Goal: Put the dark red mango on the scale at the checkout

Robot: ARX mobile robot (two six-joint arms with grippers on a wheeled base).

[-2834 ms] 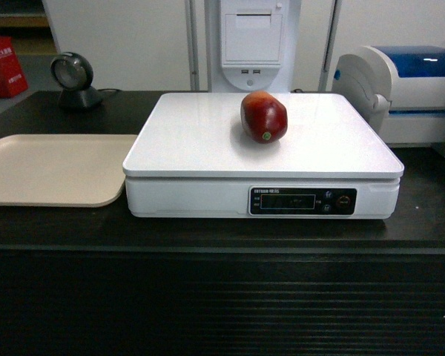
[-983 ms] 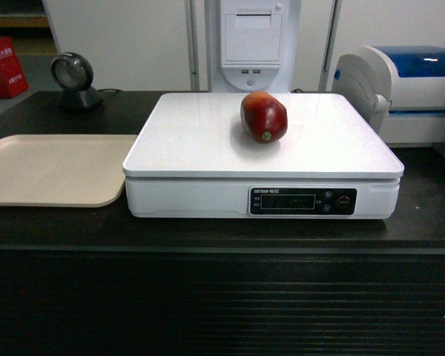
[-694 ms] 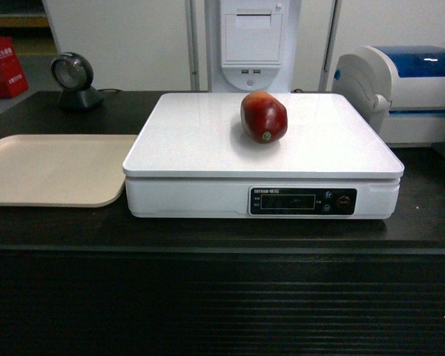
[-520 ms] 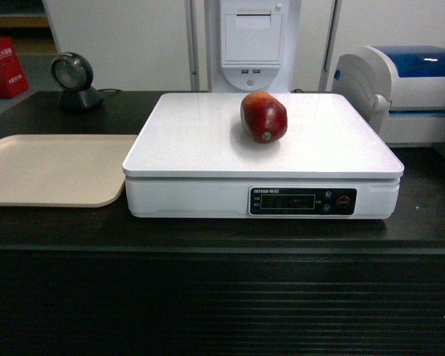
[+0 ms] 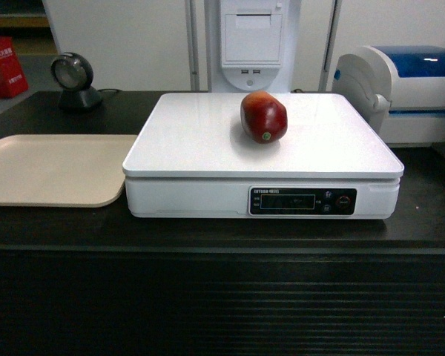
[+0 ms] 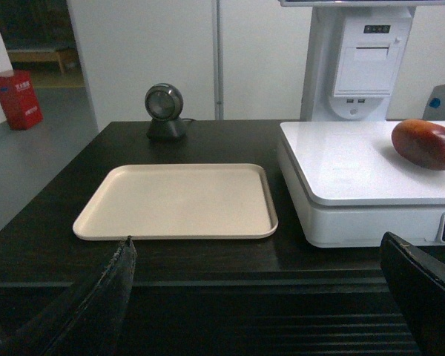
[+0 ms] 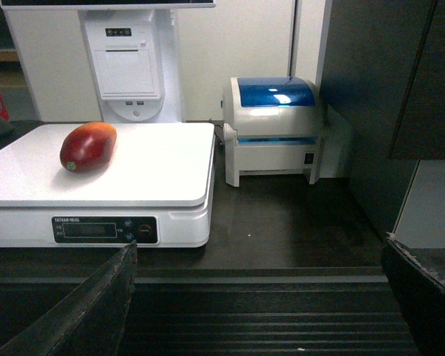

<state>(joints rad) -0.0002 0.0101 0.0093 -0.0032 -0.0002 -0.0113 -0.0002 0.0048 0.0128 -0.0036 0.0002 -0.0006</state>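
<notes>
— Start at the left. What stands on the checkout [image 5: 52, 226]?

— At the far left end a red box [image 5: 4, 67] sits behind the counter, off its top. Next comes a round black scanner [image 5: 75, 80] on its stand at the back edge, and in front of it a flat beige tray [image 5: 52, 169], lying with nothing on it. Its right edge is just beside the scale [image 5: 208, 148] (from the left wrist camera a narrow dark gap shows between them).

— And the scale itself?

— It sits in the middle of the counter, white, with a dark display strip [image 5: 302, 201] on its front. The dark red mango [image 5: 264, 117] rests on the top plate, toward the back and a little right of centre, lying on its side with one end turned to the front. Nothing touches it.

— Behind and to the right?

— A white receipt terminal [image 5: 252, 41] rises behind the scale. Right of the scale stands a white-and-blue printer [image 5: 408, 93], near it but apart.

— The grippers?

— Neither shows in the head view. Each wrist camera catches its own: the left gripper [image 6: 267, 297] and the right gripper [image 7: 267, 297] both have their dark fingers spread wide at the bottom corners, holding nothing, low before the slatted front.
</notes>
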